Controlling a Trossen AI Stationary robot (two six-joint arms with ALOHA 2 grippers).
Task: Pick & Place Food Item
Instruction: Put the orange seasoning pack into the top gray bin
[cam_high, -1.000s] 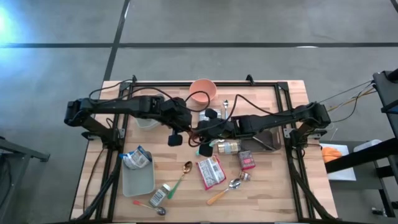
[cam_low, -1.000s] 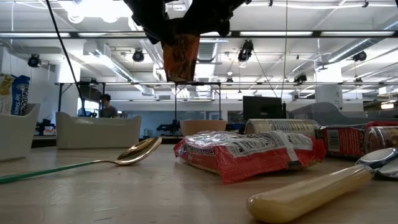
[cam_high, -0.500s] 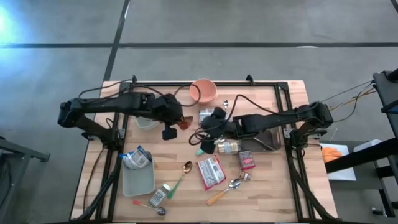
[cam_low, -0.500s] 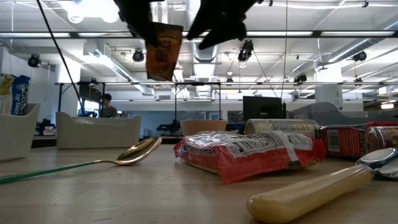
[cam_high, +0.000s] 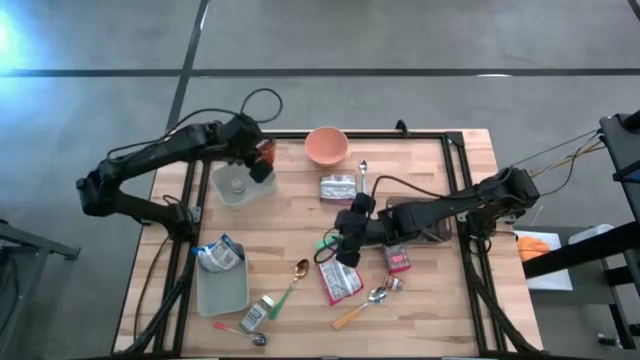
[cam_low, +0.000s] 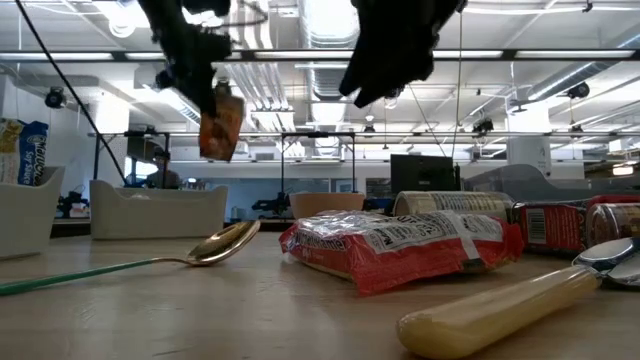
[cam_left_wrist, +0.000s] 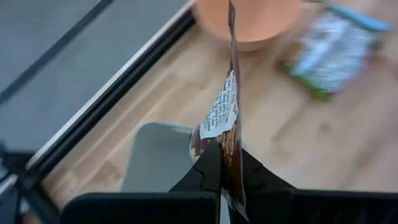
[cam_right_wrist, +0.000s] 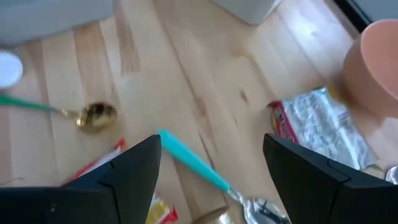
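The left hand (cam_high: 262, 160) is squeezing a brown snack packet (cam_left_wrist: 227, 118) over the grey tub (cam_high: 238, 186) at ten o'clock. The right hand (cam_high: 347, 240) is hanging open mid-worktop (cam_high: 290, 240).

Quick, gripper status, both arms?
Left gripper: closed on the brown snack packet, above the small grey bin.
Right gripper: open, holding nothing.

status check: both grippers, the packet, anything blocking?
Left gripper shut on orange snack packet, above small grey bin. Right gripper open, empty, mid-table over clutter. Nothing blocking the bin.
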